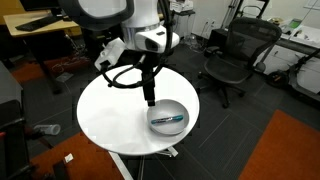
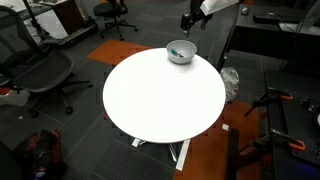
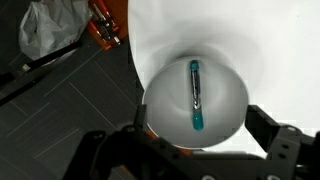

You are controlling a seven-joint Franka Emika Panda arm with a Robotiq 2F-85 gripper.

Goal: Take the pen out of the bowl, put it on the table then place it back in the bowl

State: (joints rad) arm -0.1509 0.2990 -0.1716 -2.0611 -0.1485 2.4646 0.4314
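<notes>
The silver-grey bowl [image 1: 167,118] [image 2: 180,52] [image 3: 195,100] stands near the edge of the round white table [image 1: 115,115] [image 2: 160,95]. The teal-blue pen [image 3: 196,95] [image 1: 168,118] lies inside the bowl. My gripper [image 1: 150,100] [image 2: 186,22] hangs above the bowl, apart from it. In the wrist view its two fingers [image 3: 190,150] are spread wide on either side of the bowl's near rim, with nothing between them.
Black office chairs [image 1: 235,55] [image 2: 45,75] stand around the table. A wooden desk [image 1: 40,30] is behind. A crumpled bag [image 3: 50,30] and orange gear [image 3: 105,25] lie on the dark floor beside the table. An orange carpet patch [image 1: 290,150] lies nearby.
</notes>
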